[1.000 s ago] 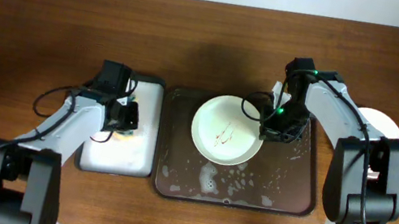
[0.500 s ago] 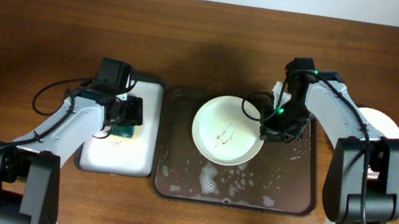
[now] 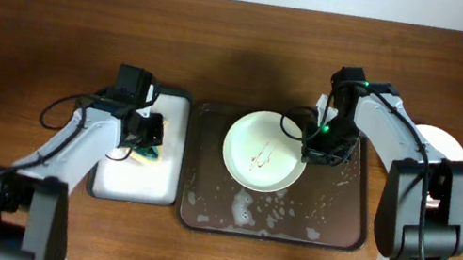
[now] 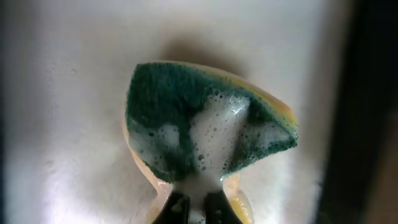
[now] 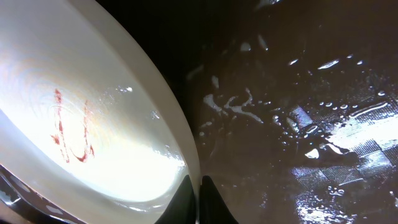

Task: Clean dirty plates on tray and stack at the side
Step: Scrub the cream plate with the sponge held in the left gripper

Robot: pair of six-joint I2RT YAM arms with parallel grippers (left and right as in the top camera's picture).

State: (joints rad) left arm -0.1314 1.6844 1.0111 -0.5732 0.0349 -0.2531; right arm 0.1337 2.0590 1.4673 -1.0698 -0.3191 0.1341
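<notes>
Step in hand, as judged: readying the scrub of one dirty plate.

The plate (image 3: 264,151) lies in the upper middle of the tray (image 3: 328,231). Thin red smears (image 3: 259,157) mark its centre, so it is not yet clean.

The right gripper (image 3: 321,151) is clenched on the plate's right rim. This appears to be a steadying hold.

The left gripper (image 3: 147,134) is over the white tray (image 3: 141,183), just left of the tray. It is clamped on a sponge (image 3: 149,150).

Next move, as judged: the left arm must lift the sponge over the tray's rim and bring it onto the smears. It then has to rub while the right arm keeps the plate from sliding on the wet surface. The sponge is held by one edge only, so hard pressure may fold it.

Differences between views:
- The overhead view alone shows how both arms stand and that the sponge is well apart from the plate.
- The left wrist view alone shows the sponge's green scouring face, the foam on it, and its lower edge pinched thin between the fingers.
- The right wrist view alone shows the rim caught between the two fingertips and water beading on the tray beside it.
- A pale round shape behind the right arm is too hidden to identify.
</notes>
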